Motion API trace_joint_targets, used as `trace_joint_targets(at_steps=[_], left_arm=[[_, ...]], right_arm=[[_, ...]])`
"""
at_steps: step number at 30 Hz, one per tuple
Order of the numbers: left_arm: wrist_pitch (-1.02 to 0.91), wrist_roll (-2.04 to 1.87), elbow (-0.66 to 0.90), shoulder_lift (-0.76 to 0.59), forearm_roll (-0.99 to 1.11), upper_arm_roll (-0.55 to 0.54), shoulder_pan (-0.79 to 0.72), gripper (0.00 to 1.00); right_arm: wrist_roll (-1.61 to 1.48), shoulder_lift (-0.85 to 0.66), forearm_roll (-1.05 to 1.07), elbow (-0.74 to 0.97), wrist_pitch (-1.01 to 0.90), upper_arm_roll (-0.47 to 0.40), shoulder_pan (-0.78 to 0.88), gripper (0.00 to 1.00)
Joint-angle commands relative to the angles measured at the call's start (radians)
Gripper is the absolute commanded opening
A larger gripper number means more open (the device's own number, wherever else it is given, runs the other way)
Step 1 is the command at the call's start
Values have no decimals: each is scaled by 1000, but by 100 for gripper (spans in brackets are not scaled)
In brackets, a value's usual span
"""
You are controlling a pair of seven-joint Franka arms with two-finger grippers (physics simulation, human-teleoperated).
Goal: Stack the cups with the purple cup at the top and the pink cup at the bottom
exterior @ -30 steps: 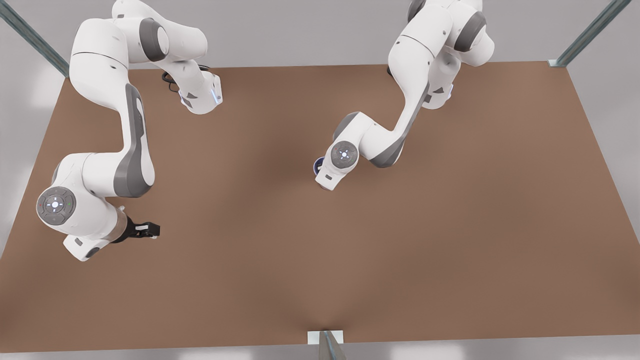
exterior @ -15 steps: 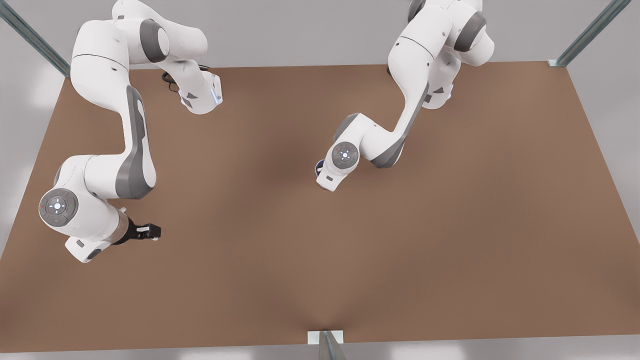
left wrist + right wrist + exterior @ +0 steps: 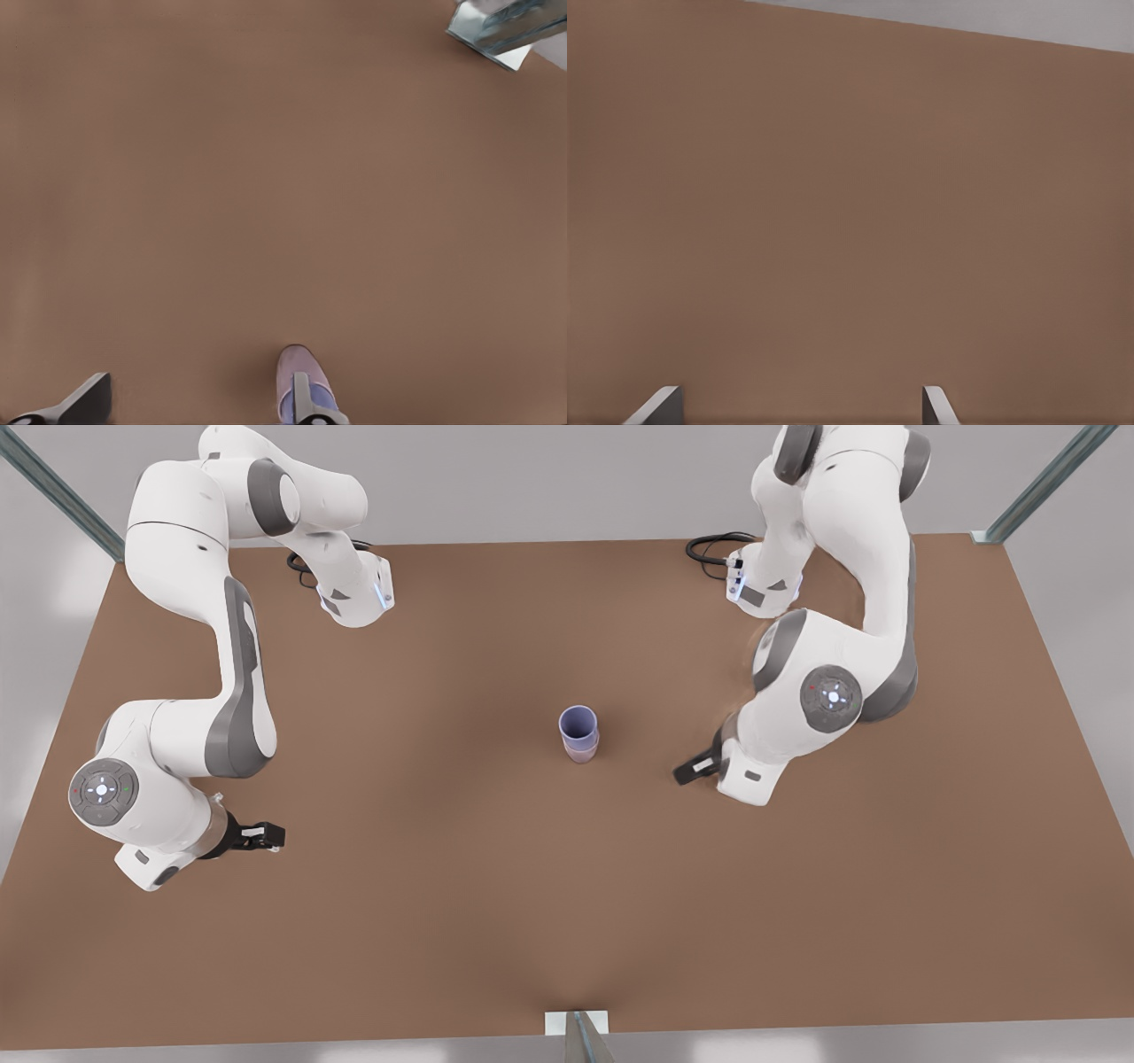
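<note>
Stack looks done. The small periwinkle tapered purple cup (image 3: 578,726) sits nested in the pale pink-mauve tapered pink cup (image 3: 582,755), upright mid-way across the flat brown tabletop (image 3: 443,921), with only the pink base showing under the purple rim. That is the order the task wants.

The left gripper (image 3: 694,769) is on the front view's right, near the stack but not touching it. Its fingers are spread and hold nothing. From its wrist, the pink cup (image 3: 295,365) and purple cup (image 3: 324,400) peek out behind one finger, so my read is it's standing clear so as not to knock them.

The right gripper (image 3: 261,834) waits well apart on the front view's left, also spread and empty, over bare table. Nothing left to grasp, I'd say.
</note>
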Motion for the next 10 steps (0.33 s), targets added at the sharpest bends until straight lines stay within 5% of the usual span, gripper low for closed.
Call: trace_joint_targets(at_steps=[1,5,10], left_arm=[[-164,571,35,-12,110,64,59,99],[-9,825,-250,-231,179,86,108,100],[-28,821,-243,-222,168,85,108,100]], right_arm=[[-3,-1,1,0,1,1,0,100],[-5,-1,1,2,-1,-1,0,100],[-5,-1,1,2,-1,-4,-3,100]])
